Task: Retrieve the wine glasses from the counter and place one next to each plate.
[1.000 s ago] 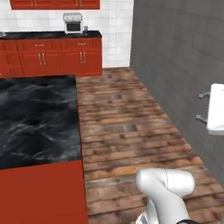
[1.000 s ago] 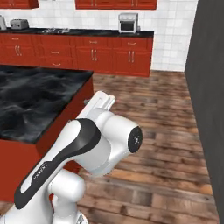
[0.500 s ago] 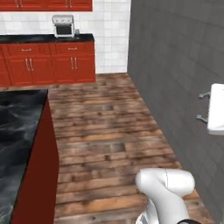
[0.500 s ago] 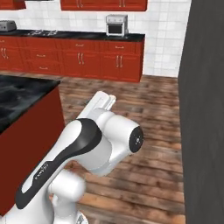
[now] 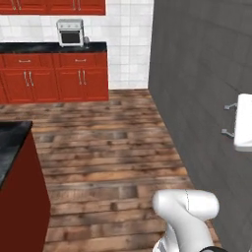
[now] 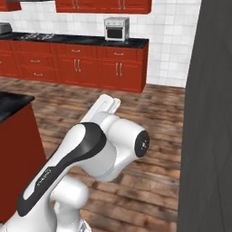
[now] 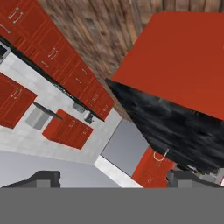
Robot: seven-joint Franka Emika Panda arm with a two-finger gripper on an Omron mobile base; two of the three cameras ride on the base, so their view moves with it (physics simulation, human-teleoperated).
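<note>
The counter (image 5: pixel 49 47) runs along the back wall, a black top over red cabinets with silver handles; it also shows in the right base view (image 6: pixel 86 41). A small greyish thing stands just right of the toaster oven (image 5: pixel 70 32), too small to tell whether it is one of the wine glasses. The plates are out of view. In the hand view my gripper (image 7: pixel 116 179) is open, its dark fingertips (image 7: pixel 43 177) far apart with nothing between them. It hangs above the floor beside the black-topped island (image 7: pixel 175 127), and my arm (image 6: pixel 104 145) is folded over the base.
The island's corner (image 5: pixel 12 147) juts in at the lower left, with plain red sides. A dark grey wall (image 5: pixel 202 74) closes off the right, with my white gripper in front of it. Wooden floor (image 5: pixel 108 142) stretches from the base to the counter.
The whole picture has shifted: the base has moved, so the island has slid off to the left and the counter looks nearer. The arm keeps its pose and the gripper stays open.
</note>
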